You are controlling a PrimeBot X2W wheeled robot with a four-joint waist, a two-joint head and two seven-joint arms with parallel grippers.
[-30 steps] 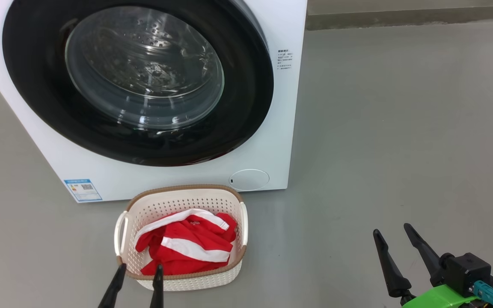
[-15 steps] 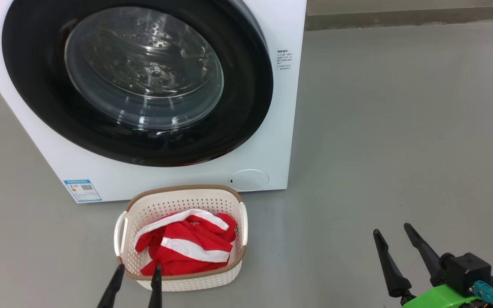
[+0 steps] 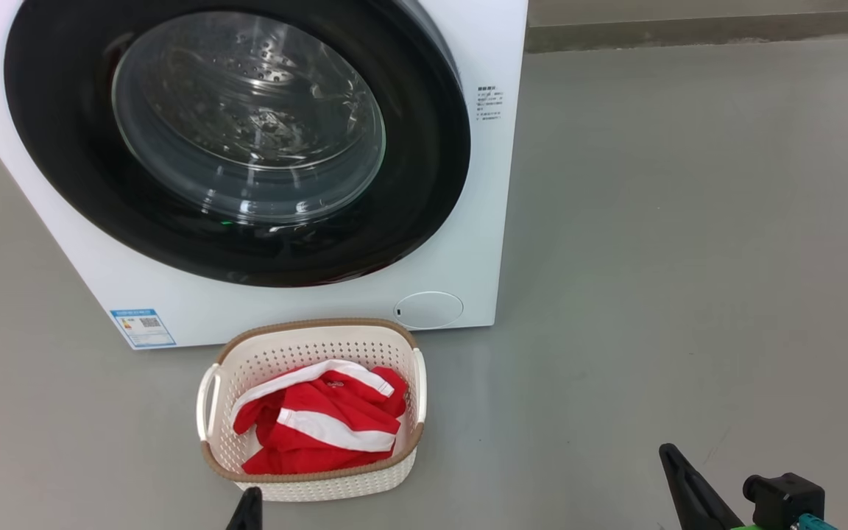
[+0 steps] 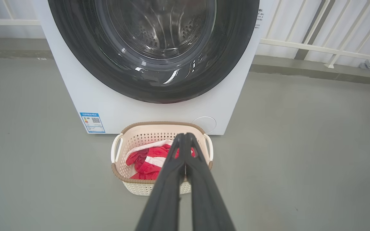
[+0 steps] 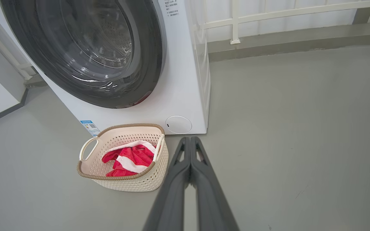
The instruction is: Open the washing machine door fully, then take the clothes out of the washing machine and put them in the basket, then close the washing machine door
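clothes (image 3: 321, 423) lying bunched in basket (image 3: 313, 322), just before washer (image 3: 483, 221); door (image 3: 56, 147) sitting shut. left gripper (image 4: 182, 136) and right gripper (image 5: 189, 138) hovering with fingers pressed together, holding nothing. judging clothes soft, light, limp: pinching a raised fold looking best.

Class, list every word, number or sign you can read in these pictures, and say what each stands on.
Nothing reads clearly.
Blue label, low on the washing machine front: square code and print, too small to read.
Dark print block, upper right of that front: too small to read.
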